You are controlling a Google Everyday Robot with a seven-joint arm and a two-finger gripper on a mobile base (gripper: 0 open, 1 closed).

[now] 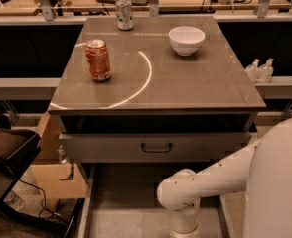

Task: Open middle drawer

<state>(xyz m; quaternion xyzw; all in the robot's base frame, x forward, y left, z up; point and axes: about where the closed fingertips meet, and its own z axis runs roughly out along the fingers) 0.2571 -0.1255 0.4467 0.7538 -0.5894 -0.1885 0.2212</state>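
The table [195,88] top looks smooth and half-glossy, catching a bright arc of light. The top drawer [111,148] has a matt grey-beige metal front and a dark loop handle [156,147]. The red soda can [98,60] is shiny metal and the white bowl [186,39] glazed. The arm [185,197] wears smooth white plastic, and its claw lies below the bottom edge, unseen.

Two cans [98,60] [124,12], one bowl [186,39]

readable text: none
red cylindrical metal can [98,60]: label print too blurred to read
green-and-white metal can [124,13]: markings too blurred to read
gripper: out of view, beyond the white arm [185,202] at the bottom edge
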